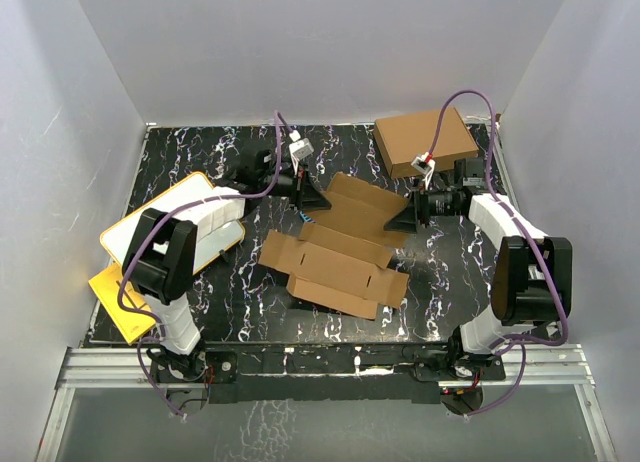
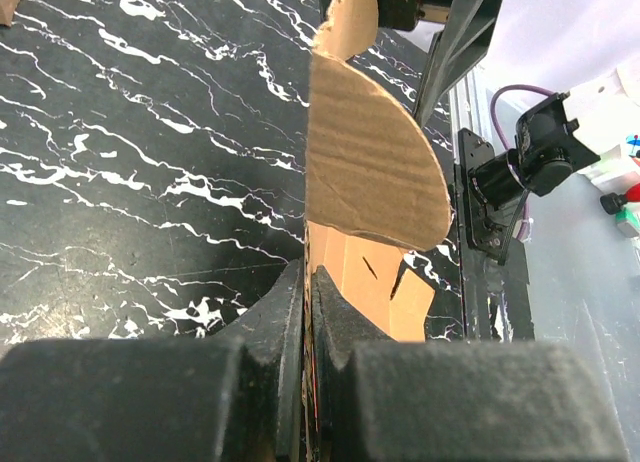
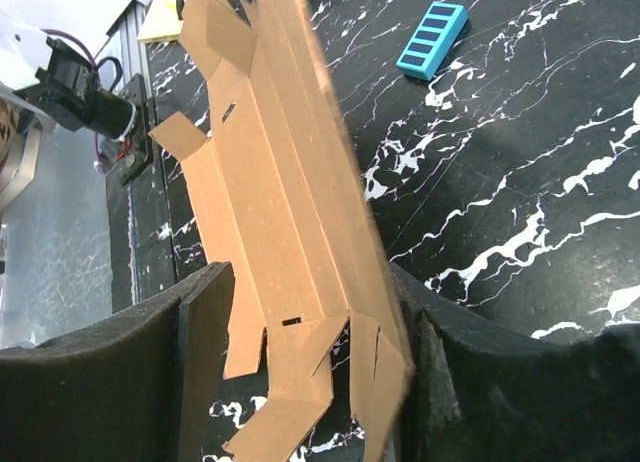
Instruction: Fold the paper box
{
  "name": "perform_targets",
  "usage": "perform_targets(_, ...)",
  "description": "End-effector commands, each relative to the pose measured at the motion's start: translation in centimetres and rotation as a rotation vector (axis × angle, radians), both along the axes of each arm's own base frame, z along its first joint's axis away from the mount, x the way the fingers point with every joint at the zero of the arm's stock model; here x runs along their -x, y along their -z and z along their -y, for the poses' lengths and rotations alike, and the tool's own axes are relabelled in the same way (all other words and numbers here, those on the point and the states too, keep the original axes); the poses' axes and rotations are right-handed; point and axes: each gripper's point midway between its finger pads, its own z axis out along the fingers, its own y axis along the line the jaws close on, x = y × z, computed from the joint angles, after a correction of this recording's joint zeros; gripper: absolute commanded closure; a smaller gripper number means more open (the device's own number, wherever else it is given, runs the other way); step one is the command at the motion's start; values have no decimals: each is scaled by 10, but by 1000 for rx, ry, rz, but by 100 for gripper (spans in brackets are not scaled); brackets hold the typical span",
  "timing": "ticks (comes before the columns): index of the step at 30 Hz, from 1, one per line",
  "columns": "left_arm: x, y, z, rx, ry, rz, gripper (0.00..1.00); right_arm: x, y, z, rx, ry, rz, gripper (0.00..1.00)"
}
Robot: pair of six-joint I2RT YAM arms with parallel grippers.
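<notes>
The paper box (image 1: pixel 345 252) lies mid-table (image 1: pixel 200 157), mostly flat with its far panel raised. Folding it well likely means pinning one end while bending along the scored crease, not across the flaps. The left gripper (image 2: pixel 307 282) has its jaws clamped on a rounded flap, while the right gripper (image 3: pixel 310 282) has its jaws apart astride the raised panel, gripping nothing.

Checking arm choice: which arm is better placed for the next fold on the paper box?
Probably right. The left gripper is shut on a paper box flap, anchoring it; the right gripper stands open astride a panel, free to fold it.
</notes>
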Motion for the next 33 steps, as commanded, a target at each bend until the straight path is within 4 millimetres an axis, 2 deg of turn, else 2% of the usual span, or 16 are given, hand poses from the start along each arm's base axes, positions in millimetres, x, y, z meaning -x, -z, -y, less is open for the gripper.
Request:
perform_targets(1,0,-23,3,40,56,67,100,-9,-8,-4,35,-33,102,41)
perform_targets(5,-1,-24,4,43,64,66,100,-7,-9,-5,39,-46,112,50)
perform_targets(18,3,-18,4,24,100,42,100,-5,-20,-4,56,-63,184,49)
perform_targets(23,1,-16,4,16,101,37,100,-4,-23,-4,60,-65,202,66)
perform_targets(33,-4,-18,6,22,95,39,100,-2,-21,-5,46,-72,186,69)
